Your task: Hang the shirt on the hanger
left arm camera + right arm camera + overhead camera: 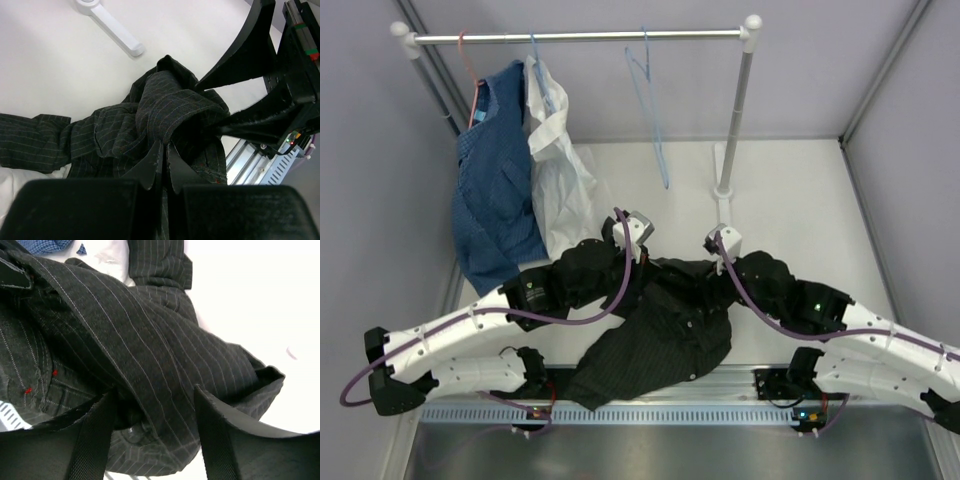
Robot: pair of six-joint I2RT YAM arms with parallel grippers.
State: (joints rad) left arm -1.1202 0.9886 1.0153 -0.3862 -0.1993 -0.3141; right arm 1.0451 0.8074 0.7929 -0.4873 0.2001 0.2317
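The black pinstriped shirt point(665, 330) is held crumpled above the table between the arms, part of it hanging over the near edge. My left gripper point(653, 268) is shut on a fold of the shirt point(165, 105), its fingertips point(156, 152) pressed together on the cloth. My right gripper point(698, 272) is open, with a thick fold of the shirt point(150, 355) between its spread fingers point(215, 415). It shows in the left wrist view point(207, 107) straddling the bunched collar. The thin light-blue hanger point(650, 100) hangs empty on the rail, far behind both grippers.
The rail point(580, 37) also carries an orange-red hanger point(470, 65) with a blue patterned garment point(495, 190) and a light-blue hanger point(540, 80) with a white shirt point(560, 170). The rack's right post point(740, 110) and white foot point(110, 22) stand just behind the grippers.
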